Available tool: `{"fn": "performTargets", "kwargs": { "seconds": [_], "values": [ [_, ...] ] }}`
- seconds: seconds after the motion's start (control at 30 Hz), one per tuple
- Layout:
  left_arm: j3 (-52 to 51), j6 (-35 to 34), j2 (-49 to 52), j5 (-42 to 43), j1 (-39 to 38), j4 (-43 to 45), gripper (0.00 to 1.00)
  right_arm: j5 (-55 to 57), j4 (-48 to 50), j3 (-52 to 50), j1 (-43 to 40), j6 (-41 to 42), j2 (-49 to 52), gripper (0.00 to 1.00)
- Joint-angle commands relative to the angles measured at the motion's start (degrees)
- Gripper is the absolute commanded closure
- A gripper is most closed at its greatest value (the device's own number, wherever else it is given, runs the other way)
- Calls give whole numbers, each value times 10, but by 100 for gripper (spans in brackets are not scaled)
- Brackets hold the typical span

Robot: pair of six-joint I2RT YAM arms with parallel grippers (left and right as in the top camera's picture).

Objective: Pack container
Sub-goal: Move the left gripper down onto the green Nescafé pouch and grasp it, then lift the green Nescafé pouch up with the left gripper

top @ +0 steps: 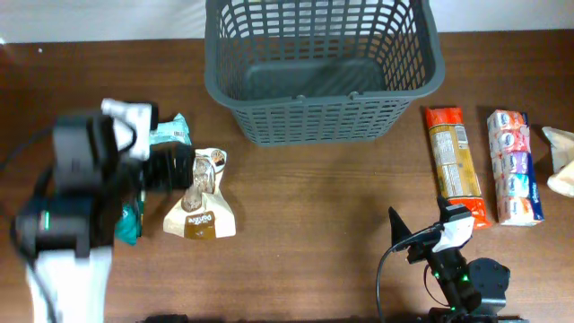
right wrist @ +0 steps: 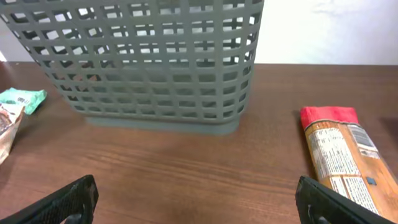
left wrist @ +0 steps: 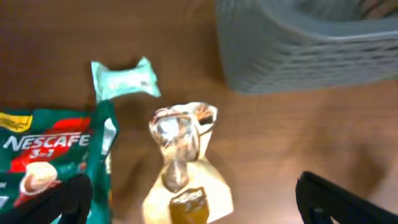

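Looks like a robotics lab bench, not a home: a bare wood-grain table (top: 314,206) against a blank white wall (right wrist: 329,31), a cabled left arm (top: 72,206) and right arm (top: 457,269) along the lower edge, and grocery packets (top: 456,161) laid out singly.

Reads "NESCAFE" in white capitals on the green packet (left wrist: 50,155), out to the left of the container (left wrist: 311,56), with "3" and "1" just beneath on red. Too blurred or small to read: the dark label on the tan pouch (left wrist: 186,186), also left of the container, and the print on the orange packet (top: 456,161) to its right
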Motion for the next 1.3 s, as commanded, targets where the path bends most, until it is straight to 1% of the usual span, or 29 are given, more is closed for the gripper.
{"fn": "performTargets", "kwargs": {
  "seconds": [0.0, 0.07, 0.1, 0.13, 0.2, 0.27, 0.33, 0.43, 0.53, 0.57, 0.6, 0.7, 0.77, 0.87, 1.07, 1.2, 1.23, 1.27],
  "values": [
    [59, 56, 105, -21, 2, -13, 1, -3, 0, -3, 4, 7, -4, 1],
    [59, 43, 144, -59, 7, -28, 1, -3, 0, -3, 4, 7, -4, 1],
    [59, -3, 163, -126, 16, -48, 1, -3, 0, -3, 4, 7, -4, 1],
    [59, -24, 175, -174, 26, -67, 1, -3, 0, -3, 4, 7, -4, 1],
    [59, -38, 197, -236, 48, -106, 1, -3, 0, -3, 4, 7, -4, 1],
    [59, -63, 221, -259, 80, -144, 1, -3, 0, -3, 4, 7, -4, 1],
    [59, -79, 236, -263, 105, -159, 1, -3, 0, -3, 4, 7, -4, 1],
    [56, -80, 260, -260, 135, -158, 1, -3, 0, -3, 4, 7, -4, 1],
    [29, -60, 283, -261, 139, -128, 0, -3, 0, -3, 4, 7, -4, 1],
    [9, -46, 289, -262, 139, -106, 0, -3, 0, -3, 4, 7, -4, 1],
    [-25, -43, 295, -263, 139, -64, 0, -3, 0, -3, 4, 7, -4, 1],
    [-72, -23, 297, -261, 138, 2, 0, -3, 0, -3, 4, 7, -4, 1],
    [-90, -16, 298, -261, 138, 25, 0, -3, 0, -3, 4, 7, -4, 1],
    [-130, 24, 309, -256, 138, 76, 1, -3, 0, -3, 4, 7, -4, 1],
    [-177, 24, 363, -268, 138, 149, 0, -3, 0, -3, 4, 7, -4, 1],
    [-177, 24, 411, -268, 138, 169, 0, -3, 0, -3, 4, 7, -4, 1],
    [-177, 24, 419, -268, 138, 170, 2, -3, 0, -3, 4, 7, -4, 1],
    [-177, 23, 431, -267, 138, 173, 9, -3, 0, -3, 4, 7, -4, 1]
  ]
}}
